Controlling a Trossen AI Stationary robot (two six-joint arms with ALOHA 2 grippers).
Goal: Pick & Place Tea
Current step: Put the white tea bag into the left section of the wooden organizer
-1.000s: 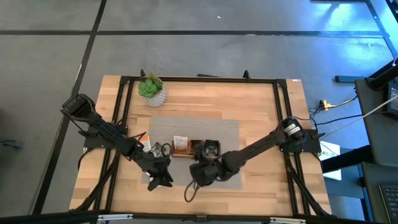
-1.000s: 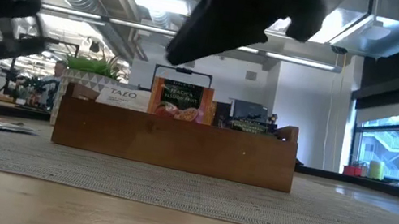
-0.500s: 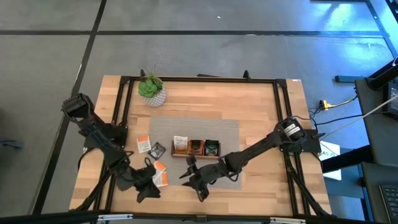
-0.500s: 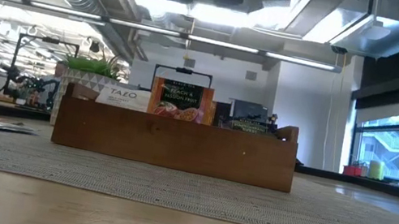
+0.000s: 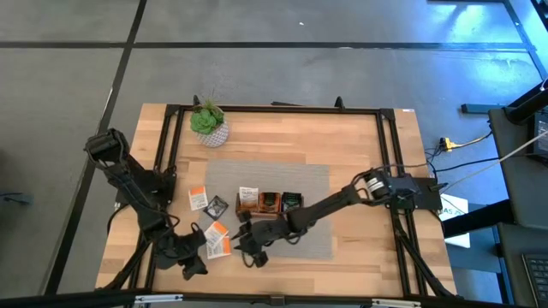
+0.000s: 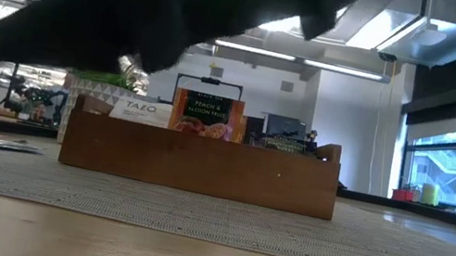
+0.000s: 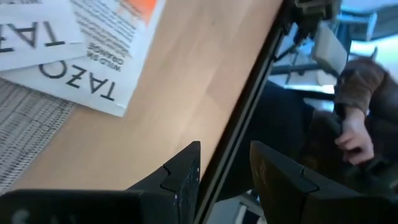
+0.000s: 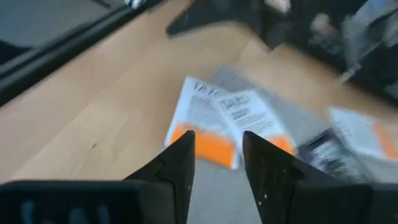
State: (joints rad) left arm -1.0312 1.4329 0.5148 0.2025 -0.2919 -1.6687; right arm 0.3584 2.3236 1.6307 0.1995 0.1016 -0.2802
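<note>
The long brown tray (image 5: 268, 204) stands on a grey mat (image 5: 300, 175) with tea sachets upright in its three compartments: white (image 6: 139, 110), orange (image 6: 208, 115) and dark (image 6: 286, 143). Loose sachets lie flat left of it: a white-and-orange one (image 5: 199, 198), a dark one (image 5: 216, 206), and two overlapping white-and-orange ones (image 5: 216, 240) on the mat's near left corner. My right gripper (image 5: 248, 251) hovers open just right of that pair, which shows ahead of its fingers (image 8: 217, 121). My left gripper (image 5: 189, 263) is open by the near left table edge, the pair (image 7: 68, 56) beside it.
A small green plant in a white pot (image 5: 208, 123) stands at the far left of the table. Black frame rails (image 5: 163, 171) run along the table's sides. A person's hand (image 7: 351, 127) shows beyond the table's edge in the left wrist view.
My left gripper has swung from beside the tray toward the table's near left corner, rolling as it went. The two overlapping white-and-orange sachets now show where it had been. My right gripper has moved toward the table's left edge and down, tipping toward those sachets.
</note>
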